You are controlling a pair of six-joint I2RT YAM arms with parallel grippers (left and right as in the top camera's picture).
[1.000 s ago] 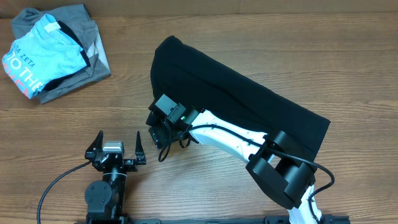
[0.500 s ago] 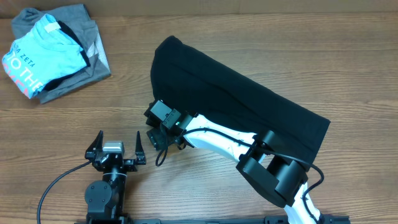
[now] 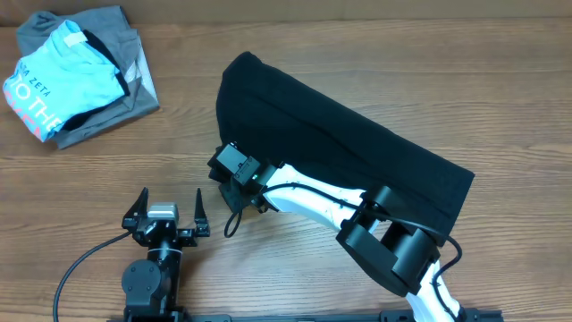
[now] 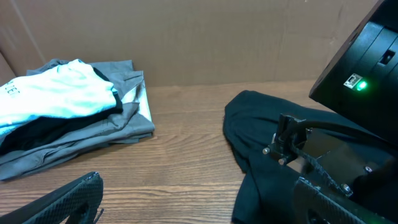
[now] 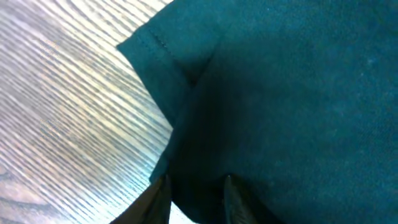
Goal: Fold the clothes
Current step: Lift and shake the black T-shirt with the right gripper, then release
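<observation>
Overhead view. The black T-shirt [image 3: 340, 143] lies as a long folded band running from upper centre to the lower right. The right gripper [image 3: 231, 183] sits at the shirt's lower left end, but its fingers are hidden under its own wrist block, so I cannot read its grip from here. The left gripper [image 3: 167, 210] rests at the lower left, well apart from the shirt, jaws spread wide and holding nothing. In the upper left corner a light blue printed shirt [image 3: 63, 76] lies on top of a grey garment [image 3: 134, 89].

Left wrist view. This adds the side-on look: the T-shirt [image 4: 261, 124] bunches up off the wooden table [image 4: 186, 118] at centre right. The right arm's housing [image 4: 357, 84], with a green light on it, fills the upper right. The folded pile is at left, blue shirt [image 4: 56, 96] over grey [image 4: 93, 134]. Both of my own fingers [image 4: 68, 199] show at the bottom edge.

Right wrist view. Only here is the grip visible: the right fingertips [image 5: 163, 196] stand close together at the bottom edge with black fabric [image 5: 292, 93] between them, not yet pinched. A stitched hem corner [image 5: 155, 40] lies flat on the wood [image 5: 62, 112] at upper left.
</observation>
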